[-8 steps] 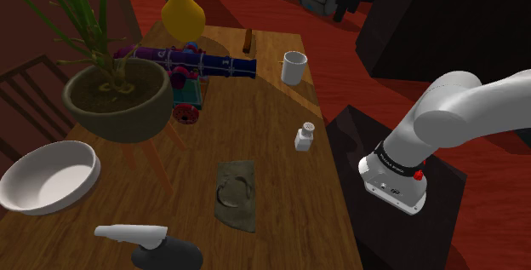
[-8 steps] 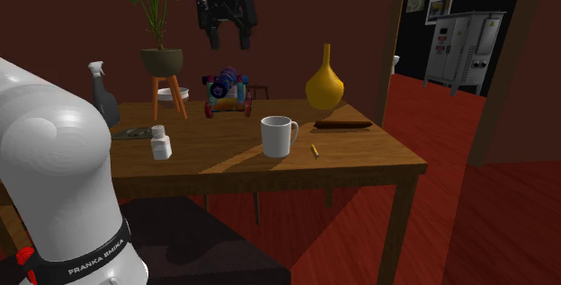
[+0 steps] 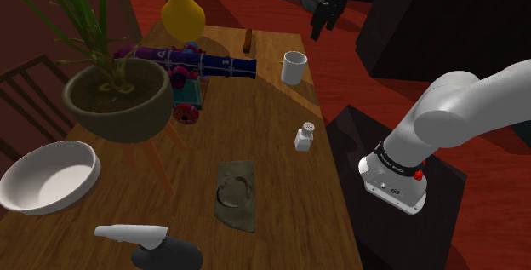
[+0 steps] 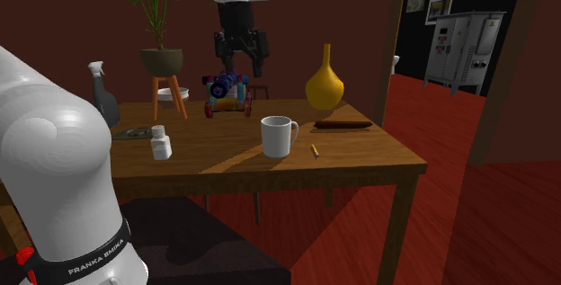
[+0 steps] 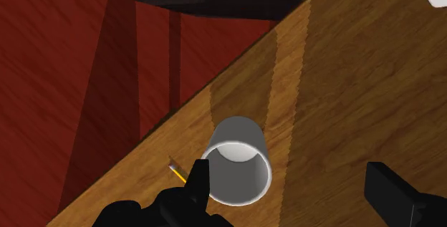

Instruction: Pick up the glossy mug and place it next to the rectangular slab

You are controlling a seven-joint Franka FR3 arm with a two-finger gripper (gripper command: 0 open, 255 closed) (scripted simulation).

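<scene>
Seen from the shoulder: a flat grey-green rectangular slab (image 3: 236, 193) lies on the brown wooden bench (image 3: 255, 115); the glossy white mug (image 3: 294, 67) stands upright, well apart at the slab's 1 o'clock, beside the bench edge; black fingers (image 5: 390, 190) hang above the mug, spread apart, touching nothing.

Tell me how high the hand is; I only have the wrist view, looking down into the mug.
Observer: In the second exterior view the hand hangs well above the mug.
Operator: Where's its handle?
Observer: It points to that view's right, toward the pencil.
Operator: And the slab?
Observer: In the shoulder view it lies flat beyond the white shaker from the mug, nearer the camera.
</scene>
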